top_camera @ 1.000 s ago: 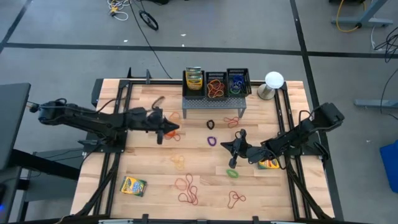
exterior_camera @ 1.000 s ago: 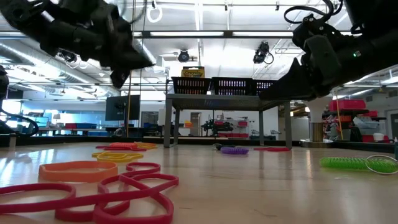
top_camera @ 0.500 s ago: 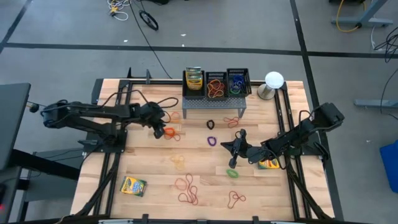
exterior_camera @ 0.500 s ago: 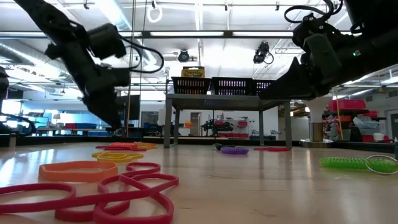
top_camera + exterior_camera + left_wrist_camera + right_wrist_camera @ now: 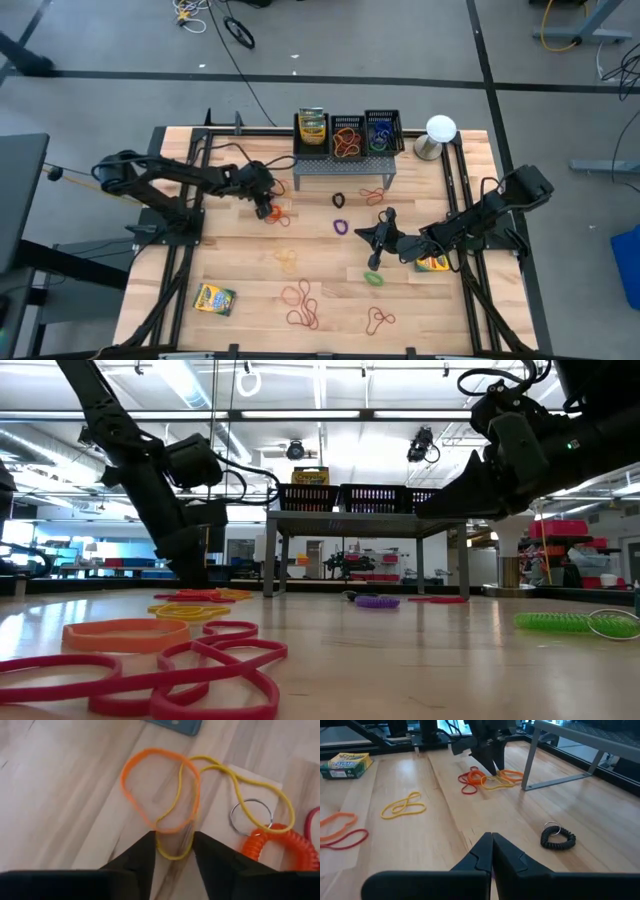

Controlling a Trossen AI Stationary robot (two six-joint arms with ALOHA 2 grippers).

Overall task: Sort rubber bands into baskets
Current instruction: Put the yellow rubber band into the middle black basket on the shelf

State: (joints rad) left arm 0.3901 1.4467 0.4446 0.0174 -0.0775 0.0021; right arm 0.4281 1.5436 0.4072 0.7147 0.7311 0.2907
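Observation:
Rubber bands lie scattered over the wooden table. An orange band (image 5: 160, 790) and a yellow band (image 5: 225, 785) overlap beside an orange coil (image 5: 280, 845). My left gripper (image 5: 172, 840) is open and points steeply down over them. Its fingertips stand on either side of the yellow band's end loop (image 5: 172, 852). In the high view it is left of centre (image 5: 265, 208). My right gripper (image 5: 378, 232) hangs shut and empty above the table's right half. The black baskets (image 5: 347, 135) (image 5: 382, 132) stand on a grey stand at the far edge with bands inside.
Crayon boxes lie at the near left (image 5: 214, 299) and under the right arm (image 5: 432, 263); a third stands in the leftmost basket (image 5: 312, 128). A white dome (image 5: 440, 130) is far right. Purple (image 5: 341, 226), green (image 5: 373, 279), tan (image 5: 288, 260) and red (image 5: 303, 305) bands lie mid-table.
My left gripper has tipped from nearly level to steeply downward and sunk toward the table, onto the orange and yellow bands. The arm behind it has folded up. The bands have not moved.

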